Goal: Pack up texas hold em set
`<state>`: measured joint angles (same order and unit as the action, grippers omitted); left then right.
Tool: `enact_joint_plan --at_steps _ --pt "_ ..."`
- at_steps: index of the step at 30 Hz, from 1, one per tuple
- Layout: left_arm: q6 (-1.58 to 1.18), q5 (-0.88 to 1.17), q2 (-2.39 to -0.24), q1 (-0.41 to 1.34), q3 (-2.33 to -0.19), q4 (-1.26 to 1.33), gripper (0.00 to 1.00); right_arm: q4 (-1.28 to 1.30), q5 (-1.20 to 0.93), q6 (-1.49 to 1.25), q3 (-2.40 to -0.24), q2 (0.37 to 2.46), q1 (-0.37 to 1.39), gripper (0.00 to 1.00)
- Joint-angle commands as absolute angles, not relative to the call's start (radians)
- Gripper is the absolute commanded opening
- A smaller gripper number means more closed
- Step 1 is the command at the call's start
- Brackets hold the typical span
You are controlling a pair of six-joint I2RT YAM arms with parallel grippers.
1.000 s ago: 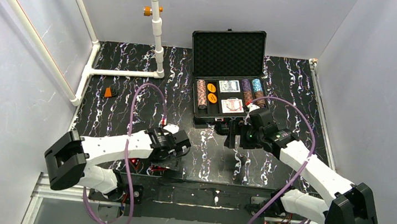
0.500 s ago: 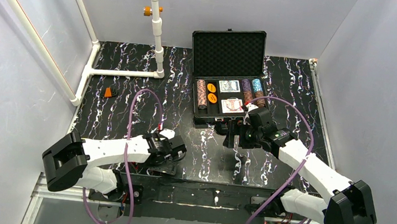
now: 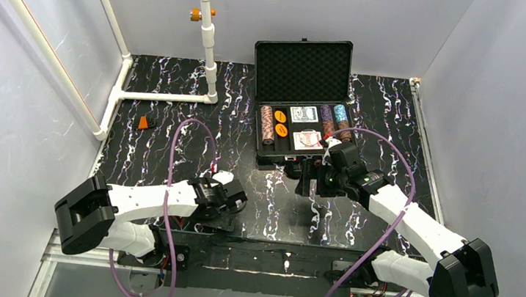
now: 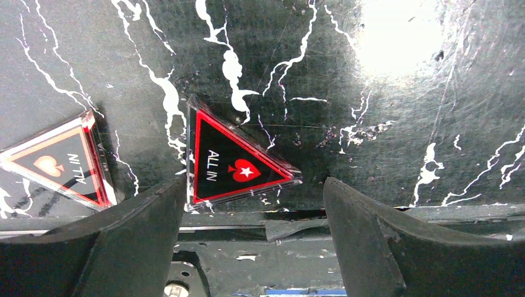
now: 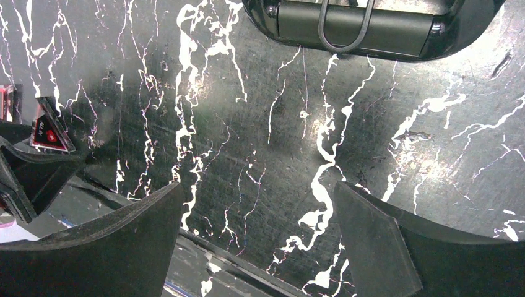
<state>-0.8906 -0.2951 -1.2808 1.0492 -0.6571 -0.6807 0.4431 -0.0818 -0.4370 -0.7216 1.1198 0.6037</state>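
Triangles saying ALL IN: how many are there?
2. One triangle lies between the fingertips of the open left gripper. The other triangle lies beside it, at the left edge of the left wrist view, partly cut off. More may be hidden.

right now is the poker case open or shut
Open: its lid stands raised at the back, and chips, cards and orange discs show inside.

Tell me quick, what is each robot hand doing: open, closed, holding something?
Left hand: open, empty, lined up on the flat red-and-black ALL IN triangle.
Right hand: open, empty.
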Motion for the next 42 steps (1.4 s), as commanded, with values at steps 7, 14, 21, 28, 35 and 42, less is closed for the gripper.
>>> enact_joint_plan --at_steps 7,14,21,28,35,42 --pt "-0.952 -0.321 -1.255 1.051 -0.562 -0.689 0.71 0.419 -0.095 -0.418 -0.713 1.126 0.606 0.98" --pt "-0.976 -0.342 -1.268 1.048 -0.572 -0.707 0.82 0.422 -0.098 -0.416 -0.719 1.129 0.606 0.98" --pt "-1.005 -0.373 -1.283 1.044 -0.593 -0.706 0.77 0.423 -0.098 -0.417 -0.721 1.135 0.606 0.98" --pt "-1.028 -0.398 -1.245 1.018 -0.571 -0.710 0.73 0.422 -0.100 -0.415 -0.720 1.139 0.606 0.98" --pt "-1.051 -0.395 -1.215 1.010 -0.552 -0.692 0.71 0.412 -0.110 -0.422 -0.715 1.144 0.607 0.98" --pt "-1.062 -0.376 -1.241 1.009 -0.556 -0.670 0.72 0.410 -0.112 -0.423 -0.716 1.147 0.607 0.98"
